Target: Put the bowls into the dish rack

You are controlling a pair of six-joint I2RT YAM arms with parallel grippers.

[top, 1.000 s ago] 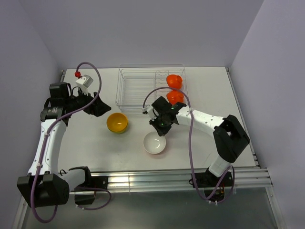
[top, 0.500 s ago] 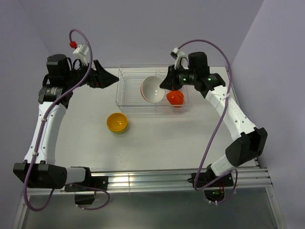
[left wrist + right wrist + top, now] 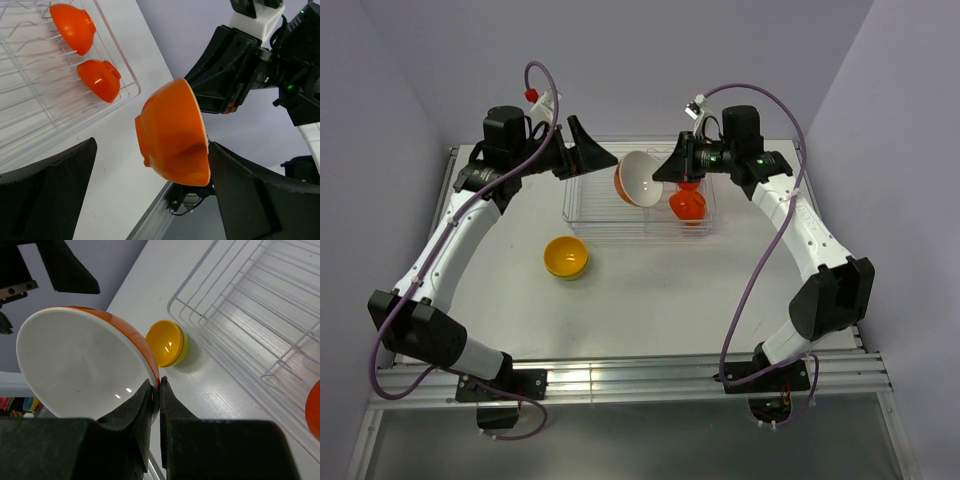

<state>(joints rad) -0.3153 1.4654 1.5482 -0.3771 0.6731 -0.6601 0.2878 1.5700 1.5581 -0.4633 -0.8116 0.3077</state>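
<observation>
My right gripper (image 3: 665, 172) is shut on the rim of an orange bowl with a white inside (image 3: 638, 180) and holds it tilted above the clear dish rack (image 3: 582, 200). In the right wrist view the fingers (image 3: 160, 386) pinch that rim, and the white inside (image 3: 85, 360) faces the camera. My left gripper (image 3: 600, 155) is wide open just left of the held bowl. In the left wrist view the bowl's orange outside (image 3: 175, 132) hangs between its spread fingers (image 3: 60, 190). Two red-orange bowls (image 3: 75, 25) (image 3: 100, 80) stand in the rack's right end. A yellow bowl (image 3: 566, 256) sits on the table.
The rack (image 3: 250, 315) stands at the back middle of the white table, by the rear wall. The yellow bowl (image 3: 167, 342) lies in front of the rack's left corner. Purple cables loop above both arms.
My right gripper took the white-inside bowl off the table and carried it over the rack, tilting it more. My left gripper swung up and right to the bowl's side.
</observation>
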